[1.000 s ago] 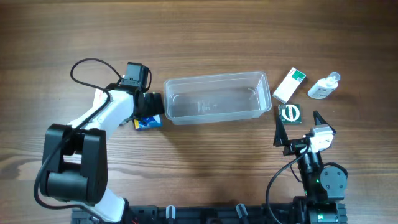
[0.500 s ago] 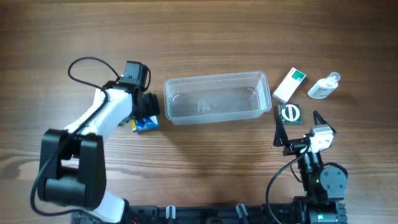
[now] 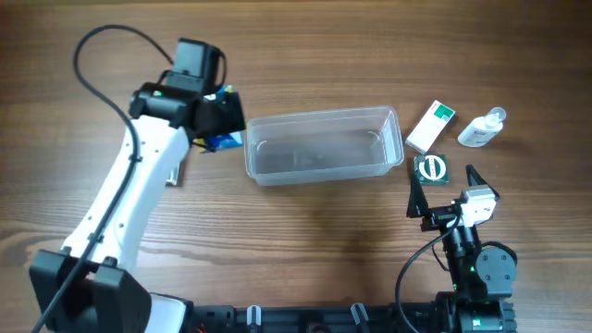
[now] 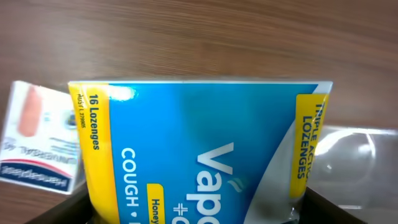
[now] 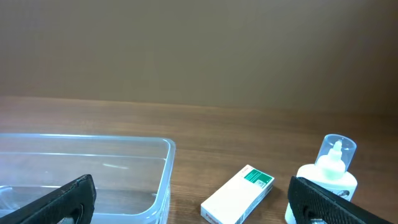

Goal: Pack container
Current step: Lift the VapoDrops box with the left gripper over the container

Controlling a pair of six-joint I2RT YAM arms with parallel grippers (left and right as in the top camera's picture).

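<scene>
While the left end effector clamps the blue-and-yellow cardboard lozenge box, it should clear the clear plastic rectangular container rim before releasing; the right end effector gapes empty.

Left arm reaches forward, left hand clamped on a lozenge box; right arm sits folded, right hand spread wide.

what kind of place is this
Likely a robot lab bench: a white robot arm and a black one at a brown wood-grain table, plus a clear rectangular plastic tub and white-and-green carton.
</scene>
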